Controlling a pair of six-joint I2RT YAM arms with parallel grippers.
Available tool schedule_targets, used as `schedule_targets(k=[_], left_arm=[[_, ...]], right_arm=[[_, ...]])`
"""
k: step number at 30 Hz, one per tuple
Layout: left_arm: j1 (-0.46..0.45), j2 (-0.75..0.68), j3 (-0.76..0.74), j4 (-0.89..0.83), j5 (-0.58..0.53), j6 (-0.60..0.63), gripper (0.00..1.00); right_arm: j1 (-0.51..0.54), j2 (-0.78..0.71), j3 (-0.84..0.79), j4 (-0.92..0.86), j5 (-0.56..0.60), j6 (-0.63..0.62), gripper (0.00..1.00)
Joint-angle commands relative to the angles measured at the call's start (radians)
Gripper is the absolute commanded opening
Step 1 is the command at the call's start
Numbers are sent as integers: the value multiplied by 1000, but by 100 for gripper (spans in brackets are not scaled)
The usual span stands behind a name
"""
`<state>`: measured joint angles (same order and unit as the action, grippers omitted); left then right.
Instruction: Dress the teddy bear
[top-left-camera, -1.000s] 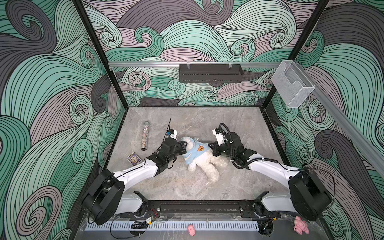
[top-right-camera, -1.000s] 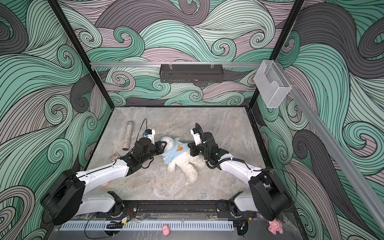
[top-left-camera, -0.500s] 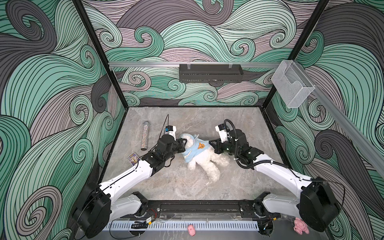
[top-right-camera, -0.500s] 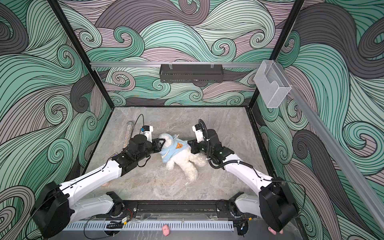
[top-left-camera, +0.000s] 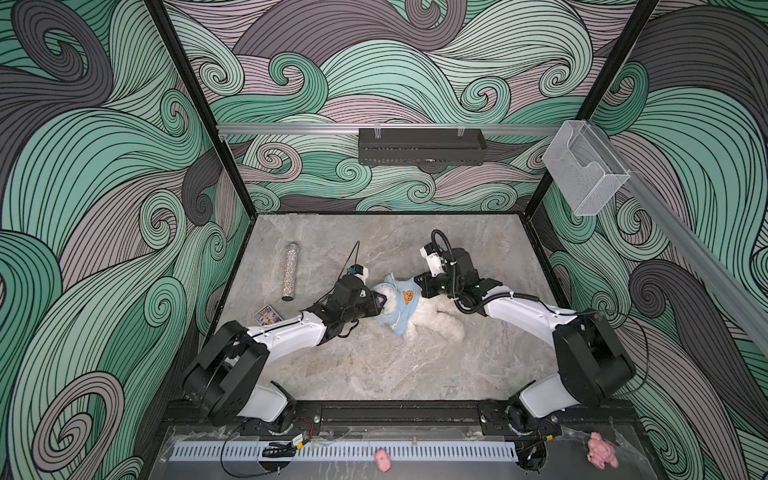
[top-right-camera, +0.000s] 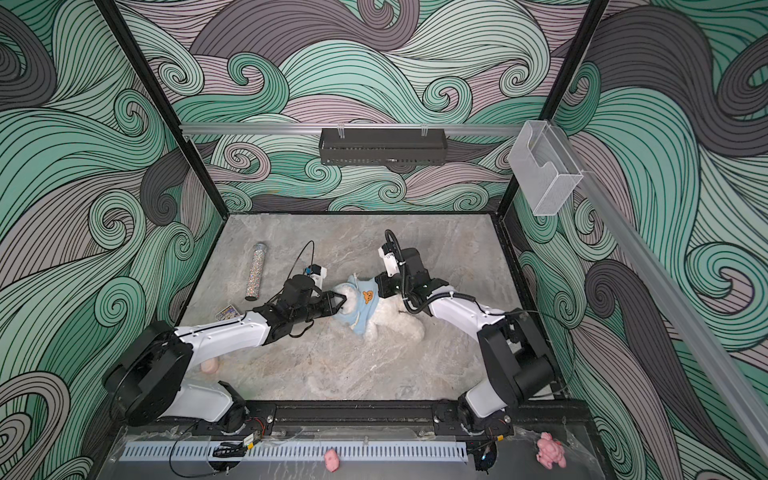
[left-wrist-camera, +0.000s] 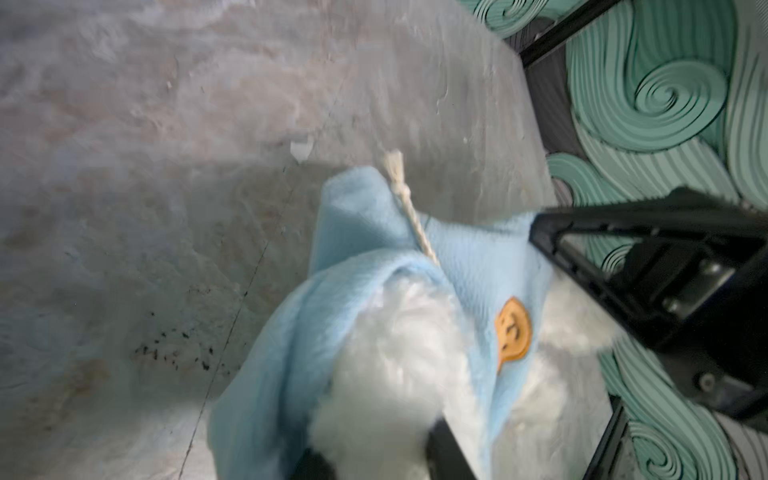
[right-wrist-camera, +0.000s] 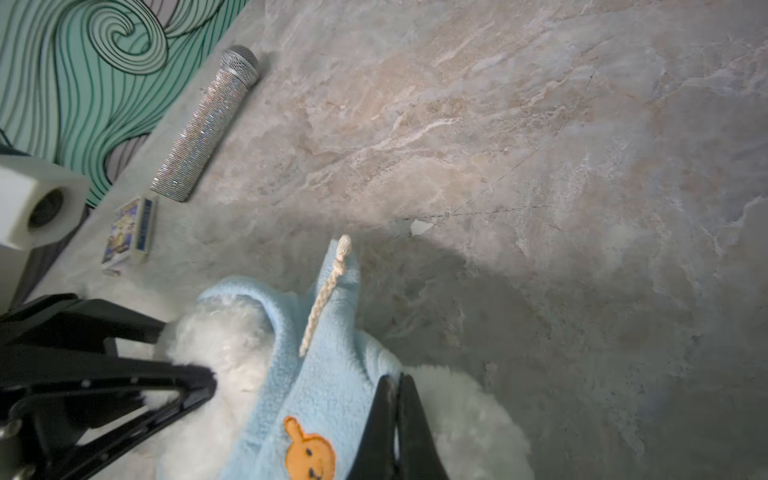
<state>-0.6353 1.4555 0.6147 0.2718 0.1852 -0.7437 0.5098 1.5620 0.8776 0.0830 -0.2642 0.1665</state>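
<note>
Two contacts: right gripper (right-wrist-camera: 394, 384) clamped on the blue hoodie (right-wrist-camera: 324, 395), left gripper (top-left-camera: 381, 303) seemingly slightly parted around the teddy bear (top-left-camera: 436, 322) head.

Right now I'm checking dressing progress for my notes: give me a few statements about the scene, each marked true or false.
1. The teddy bear lies on the table with a light blue hoodie over its upper body. True.
2. The right gripper is shut on the hoodie's fabric. True.
3. The left gripper hovers over the glitter microphone. False: it is at the bear's head, jaws apart.
4. The microphone stands upright. False: it lies flat on the table, near a small card box.
</note>
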Motion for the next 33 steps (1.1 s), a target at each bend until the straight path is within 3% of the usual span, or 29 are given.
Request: schedule_targets(k=[1,8,13,19,24,29,33], left_arm=[[-1,34,14,-17,110,12,34],[48,66,80,-112,181,24,43],[75,63,131,-193,241,23,54],[77,79,225,-344,214,67,62],[76,154,288,-371,234,50,63],[70,222,327,-322,235,5,40],[68,234,330,-232,220,-41,5]], right_arm=[[-13,6,-2,114,-64,-145,0],[-16,10,-11,123,-185,-254,0],[-17,15,-5,107,-216,-297,0],[-16,13,1,108,-283,-329,0],[-13,17,21,123,-340,-325,0],[-13,21,53,117,-363,-309,0],[-13,-22,80,32,-287,-281,0]])
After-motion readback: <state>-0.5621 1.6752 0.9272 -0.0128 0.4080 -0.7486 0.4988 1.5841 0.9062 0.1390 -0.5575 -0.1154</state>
